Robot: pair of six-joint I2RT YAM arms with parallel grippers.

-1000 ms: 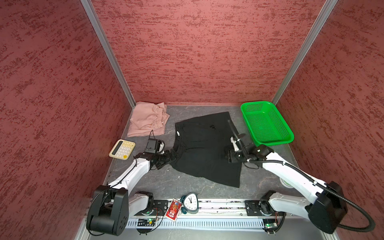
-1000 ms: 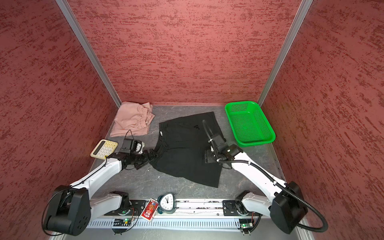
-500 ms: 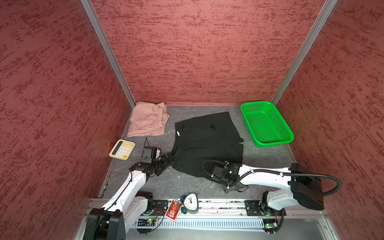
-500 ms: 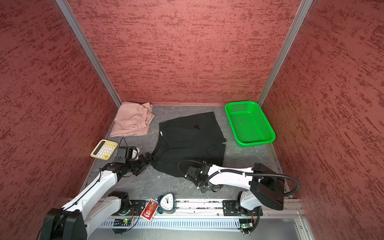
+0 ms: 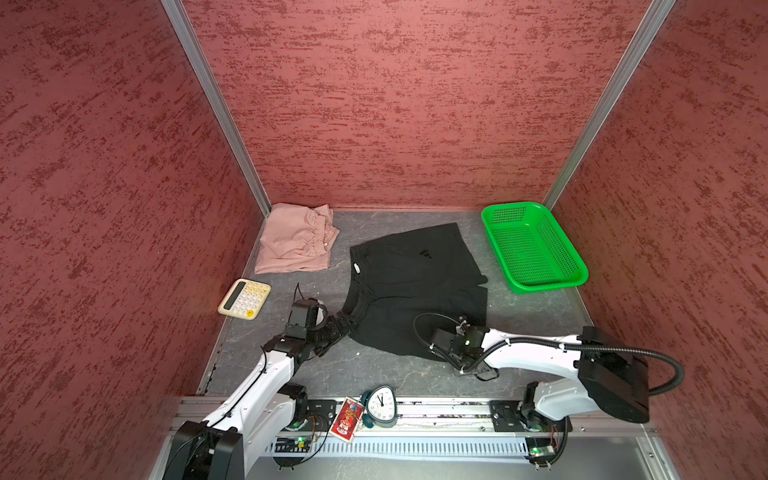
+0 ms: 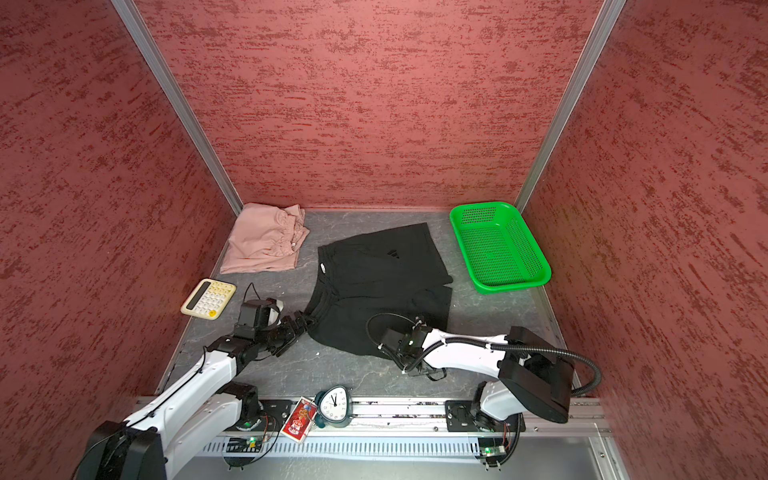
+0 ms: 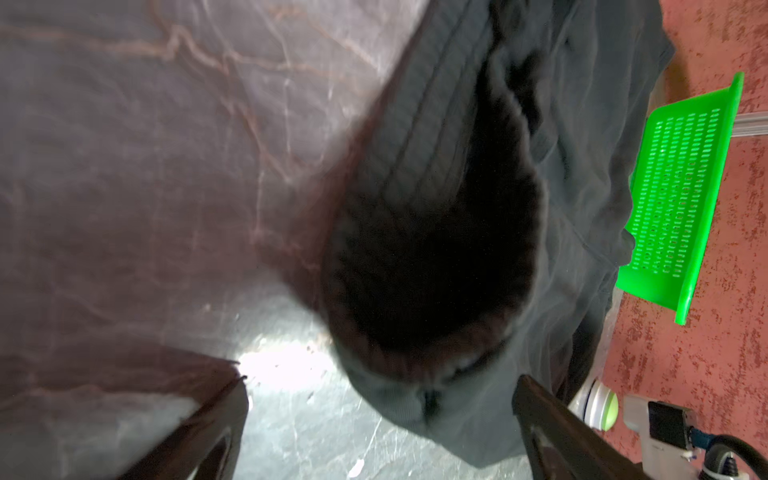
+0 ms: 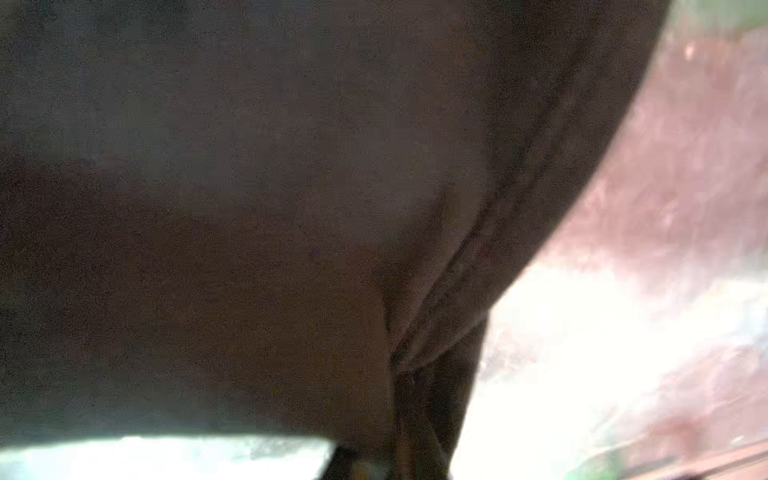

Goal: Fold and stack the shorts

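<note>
Right gripper [image 5: 434, 347] is clamped on the near hem of the black shorts [image 5: 415, 286]. In the right wrist view the cloth puckers into the jaws. Left gripper [image 5: 343, 324] is spread wide and holds nothing. The waistband corner sits between its fingers [image 7: 557, 428]. Black shorts lie mostly flat mid-table, waistband toward the left arm. Pink shorts [image 5: 296, 243] look already folded in the far left corner, well apart.

Risks, my read:
- If you lift with the right only, the cloth swings and drags and the fold goes diagonal. Close the left on the waistband first.
- The waistband gapes open at that corner. The left may catch one layer and leave the lower one behind.
- The right pinch looks thin, right at the hem edge, so a fast pull could slip it out.
- If you fold away from yourself, watch the green basket [image 5: 536, 286] close beside the far leg. A snag there shoves it.
</note>
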